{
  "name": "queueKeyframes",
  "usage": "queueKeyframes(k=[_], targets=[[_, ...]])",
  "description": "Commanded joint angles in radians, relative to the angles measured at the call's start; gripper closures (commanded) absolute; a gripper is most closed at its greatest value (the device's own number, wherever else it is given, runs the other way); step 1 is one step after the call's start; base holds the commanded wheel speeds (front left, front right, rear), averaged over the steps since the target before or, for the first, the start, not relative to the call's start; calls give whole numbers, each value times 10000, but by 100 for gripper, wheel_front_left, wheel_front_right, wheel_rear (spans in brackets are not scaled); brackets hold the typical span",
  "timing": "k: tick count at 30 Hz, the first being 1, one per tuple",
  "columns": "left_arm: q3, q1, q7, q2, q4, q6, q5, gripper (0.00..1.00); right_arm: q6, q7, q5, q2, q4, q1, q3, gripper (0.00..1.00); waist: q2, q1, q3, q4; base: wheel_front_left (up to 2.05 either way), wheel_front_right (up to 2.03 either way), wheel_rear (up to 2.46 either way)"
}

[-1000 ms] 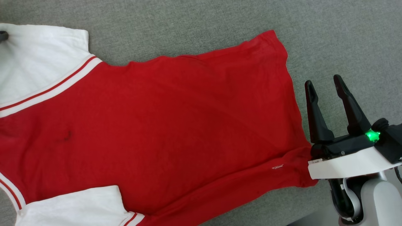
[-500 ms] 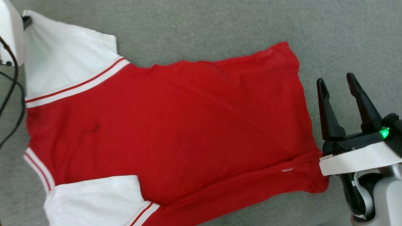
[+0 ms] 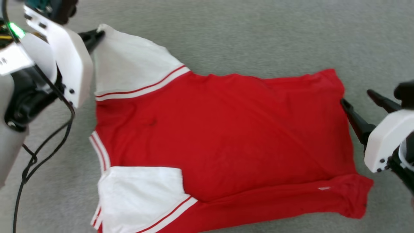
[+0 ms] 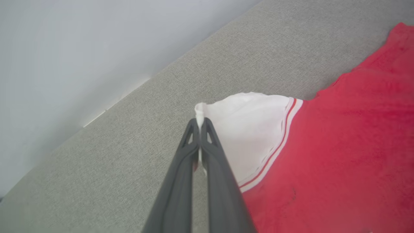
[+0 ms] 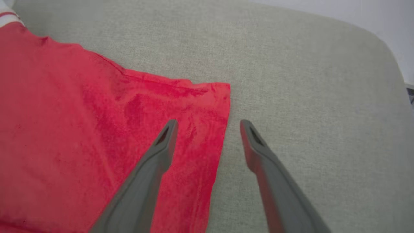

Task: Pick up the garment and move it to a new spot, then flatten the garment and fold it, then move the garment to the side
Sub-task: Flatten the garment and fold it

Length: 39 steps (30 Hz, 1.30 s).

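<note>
The left claw (image 3: pixel 97 34) is pressed together on the far-left corner of a white sleeve (image 3: pixel 129 68). In the left wrist view its two dark fingers (image 4: pixel 212 152) meet with a small fold of white cloth pinched between the tips of the left claw (image 4: pixel 200 121). That sleeve (image 4: pixel 245 129) rises a little toward the tips and runs right to the red-and-white striped trim (image 4: pixel 281 129).

The right claw (image 3: pixel 355 97) stands with its fingers apart at the right end of the garment (image 3: pixel 226 136). In the right wrist view the right claw (image 5: pixel 208 123) straddles the hem (image 5: pixel 223 129): one finger lies over the red cloth (image 5: pixel 81 129), the other over the grey fabric surface (image 5: pixel 307 97). Whether either tip touches the cloth is hard to judge from here.

The garment (image 4: pixel 339 145) is spread nearly flat on the grey fabric surface (image 3: pixel 258 32), with its neck end to the left and its hem (image 3: pixel 349 139) to the right. A second white sleeve (image 3: pixel 139 191) lies flat at the near left, and striped neck trim (image 3: pixel 98 152) shows between the two sleeves. A small white tag (image 3: pixel 323 188) sits on the near right part of the body, where the cloth makes a long fold.

A black cable (image 3: pixel 48 145) hangs from the left arm at the far left of the scene. A pale wall (image 4: pixel 64 48) rises beyond the surface's far edge.
</note>
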Motion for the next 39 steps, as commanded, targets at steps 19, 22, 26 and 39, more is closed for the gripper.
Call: queueKeyframes(k=[19, 22, 26, 39], targets=[[-404, 1114, -655, 23, -3968, 394, 396, 100, -4, 3935, -421, -2025, 3096, -2718, 982, 0, 0, 0, 858, 2316, 0, 0, 0], [-443, 1198, -702, 25, -4078, 414, 418, 100, -2, 3968, -527, -2188, 3381, -2664, 1391, 0, 0, 0, 974, 2455, 0, 0, 0], [-478, 1310, -801, -29, -4058, 449, 406, 100, 13, 4139, -283, -2236, 3808, -2380, 1954, 12, 0, 0, 1001, 2567, 0, 0, 0], [-321, 2204, -1348, 221, -3454, 847, 332, 100, 10, 2152, 536, -1825, 4061, -2589, 1512, 100, 0, 0, 55, 2207, 0, 0, 0]])
